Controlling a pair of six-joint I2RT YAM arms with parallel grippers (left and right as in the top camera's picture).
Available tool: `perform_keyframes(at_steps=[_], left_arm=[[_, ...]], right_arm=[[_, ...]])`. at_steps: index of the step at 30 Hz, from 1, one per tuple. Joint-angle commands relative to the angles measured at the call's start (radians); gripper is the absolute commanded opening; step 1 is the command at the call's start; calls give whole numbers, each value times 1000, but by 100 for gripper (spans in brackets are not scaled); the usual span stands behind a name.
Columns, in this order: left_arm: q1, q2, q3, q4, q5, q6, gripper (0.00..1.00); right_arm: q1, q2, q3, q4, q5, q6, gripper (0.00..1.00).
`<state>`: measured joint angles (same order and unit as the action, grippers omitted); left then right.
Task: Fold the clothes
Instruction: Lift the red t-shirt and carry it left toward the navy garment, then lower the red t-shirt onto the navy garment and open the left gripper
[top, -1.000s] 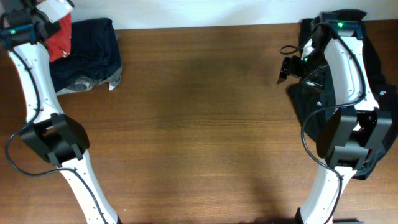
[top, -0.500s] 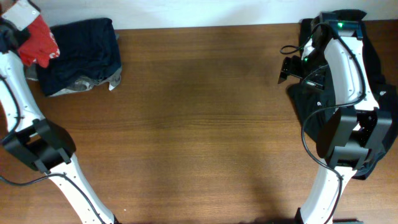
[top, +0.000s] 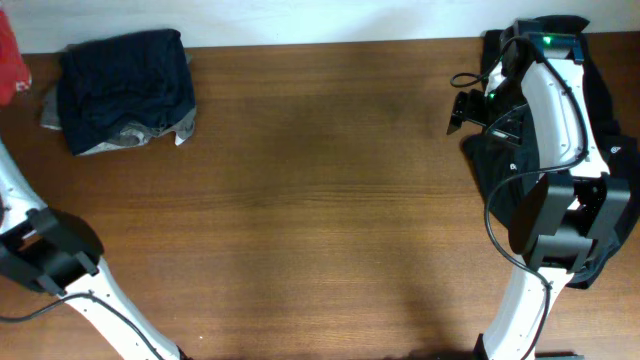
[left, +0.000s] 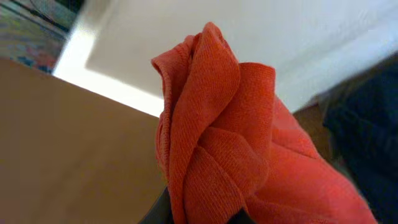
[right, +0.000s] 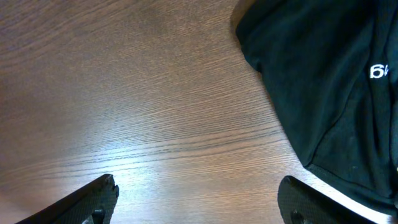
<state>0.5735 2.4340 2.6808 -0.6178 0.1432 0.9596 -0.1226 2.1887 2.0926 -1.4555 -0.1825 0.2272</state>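
The red T-shirt is bunched into a long lump that points straight out from the left pincer, which pinches it tight. It has moved left, off the navy pile, to the far left edge of the table. The right pincer is wide and holds nothing.

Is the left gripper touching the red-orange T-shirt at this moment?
Touching. The left wrist view shows the bunched T-shirt rising straight out of the left gripper, pinched there at the bottom edge.
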Motion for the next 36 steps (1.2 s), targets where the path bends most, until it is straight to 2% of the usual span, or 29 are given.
perform_keyframes(at_steps=[1, 5, 17, 27, 36], left_arm=[[-24, -59, -11, 5, 93, -21, 0], [-44, -42, -37, 8, 79, 25, 0], [-55, 50, -38, 21, 50, 25, 0], [-58, 56, -42, 22, 37, 25, 0], [-121, 121, -53, -3, 36, 25, 0]], right_arm=[[6, -33, 3, -8, 10, -10, 87], [6, -33, 3, -20, 10, -10, 87], [6, -33, 3, -35, 10, -9, 87], [6, -33, 3, -33, 10, -10, 87], [6, -33, 3, -32, 10, -10, 87]])
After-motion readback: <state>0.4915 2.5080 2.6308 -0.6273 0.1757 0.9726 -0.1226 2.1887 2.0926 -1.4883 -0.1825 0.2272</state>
